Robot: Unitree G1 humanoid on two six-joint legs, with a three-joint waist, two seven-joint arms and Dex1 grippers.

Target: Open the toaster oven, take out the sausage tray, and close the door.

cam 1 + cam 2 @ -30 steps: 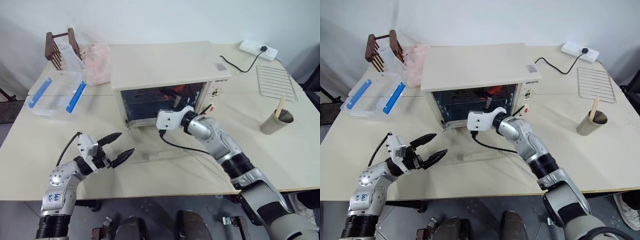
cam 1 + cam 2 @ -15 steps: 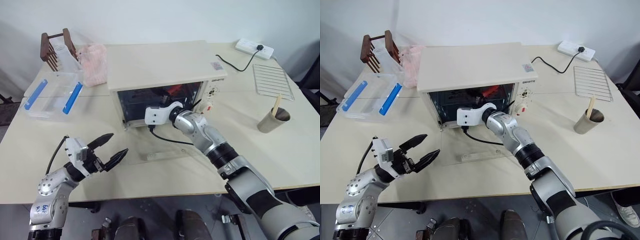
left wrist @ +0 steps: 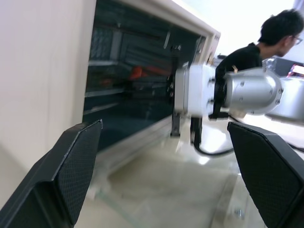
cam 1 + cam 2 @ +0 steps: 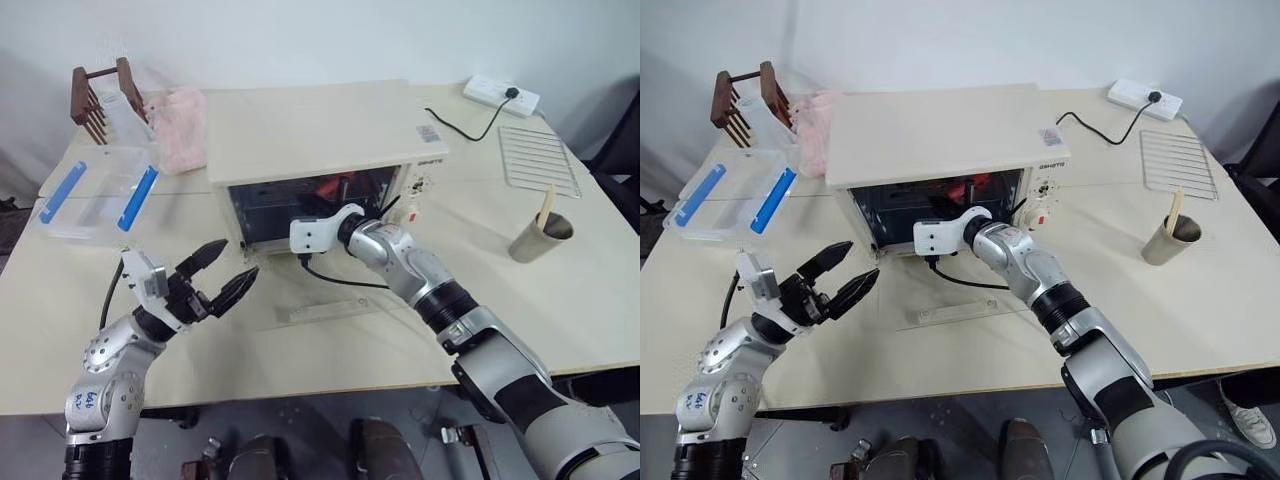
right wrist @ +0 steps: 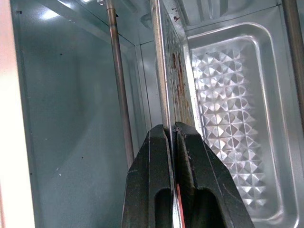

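Reaching into the toaster oven (image 4: 330, 135) on the bench (image 4: 560, 290), my right fingers (image 5: 172, 142) are pinched together on the front rim of the sausage tray (image 5: 228, 109), which sits inside the cavity with brown stains along its edge. The door (image 4: 330, 300) lies folded down flat on the bench in front of the oven, under my right forearm. My left fingers (image 4: 225, 280) are spread wide with nothing between them, hovering above the bench near the oven's left front corner.
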